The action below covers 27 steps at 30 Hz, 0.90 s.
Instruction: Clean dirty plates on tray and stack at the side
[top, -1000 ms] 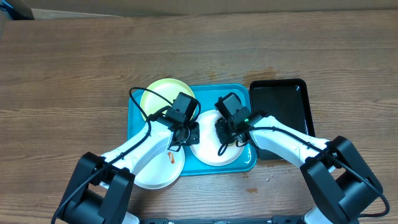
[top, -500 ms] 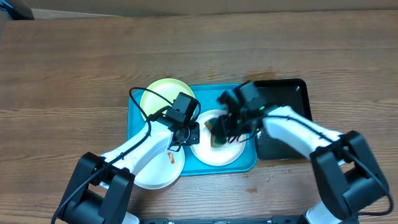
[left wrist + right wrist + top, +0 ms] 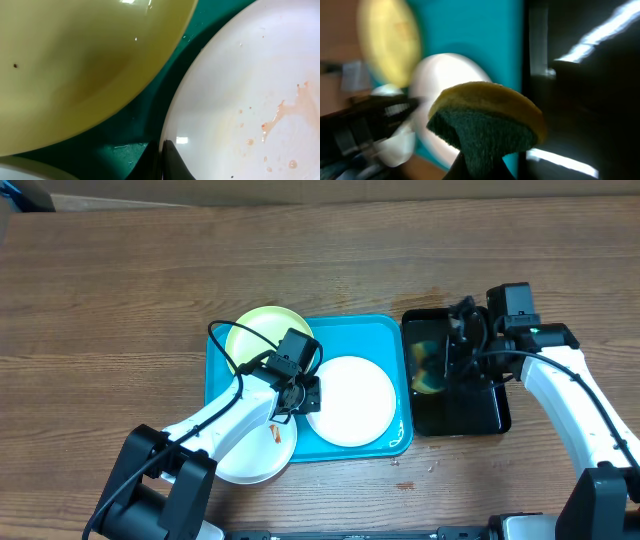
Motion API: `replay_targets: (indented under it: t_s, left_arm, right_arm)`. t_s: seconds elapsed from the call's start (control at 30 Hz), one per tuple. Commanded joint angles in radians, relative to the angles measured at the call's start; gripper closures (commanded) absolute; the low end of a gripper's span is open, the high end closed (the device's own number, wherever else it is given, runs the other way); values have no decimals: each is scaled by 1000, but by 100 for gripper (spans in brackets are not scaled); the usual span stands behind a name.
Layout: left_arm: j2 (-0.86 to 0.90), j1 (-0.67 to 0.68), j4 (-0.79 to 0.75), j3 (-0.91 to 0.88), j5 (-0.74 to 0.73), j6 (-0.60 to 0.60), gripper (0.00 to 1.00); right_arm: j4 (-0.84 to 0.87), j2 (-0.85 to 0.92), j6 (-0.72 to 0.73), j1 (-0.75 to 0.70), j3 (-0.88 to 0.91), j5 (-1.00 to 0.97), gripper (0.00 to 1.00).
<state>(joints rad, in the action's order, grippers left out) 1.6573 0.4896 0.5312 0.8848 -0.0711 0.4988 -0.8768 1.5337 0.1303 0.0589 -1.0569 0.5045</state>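
The turquoise tray [image 3: 352,332] holds a white plate [image 3: 352,400] with faint orange smears and the yellow-green plate [image 3: 258,336] at its back left. A second white plate [image 3: 248,460] with an orange smear overhangs the tray's front left. My left gripper [image 3: 301,395] is shut on the left rim of the white plate on the tray; the left wrist view shows its tips [image 3: 161,150] at that rim [image 3: 240,90], beside the yellow-green plate [image 3: 75,60]. My right gripper [image 3: 455,358] is shut on a yellow and green sponge [image 3: 487,117] above the black tray [image 3: 470,408].
The glossy black tray stands right of the turquoise tray, touching or almost touching it. Both stand on a wooden table [image 3: 120,290]. A black cable [image 3: 225,345] from the left arm loops over the yellow-green plate.
My right gripper has moved right with the sponge, off the white plate and over the black tray. The left gripper and the plates have not moved.
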Motion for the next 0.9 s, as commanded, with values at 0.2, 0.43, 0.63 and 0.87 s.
replay_targets:
  t_s: [0.2,0.43,0.63,0.87]
  left_arm:
    - [-27,5,129,131,102,-4,96]
    - [-53,5,264,265,253,-32,96]
    - [-56,5,323,352,288,-35,96]
    - [-56,22,328,441,353,-58,96]
  right_arm:
    - [51,27,53,-9,92,-381,96]
    - [129,29,53,-9,172,-401,63]
    - [150,29,54,-9,174,-406,41]
    - [95,29,63,-11,91,-407,27]
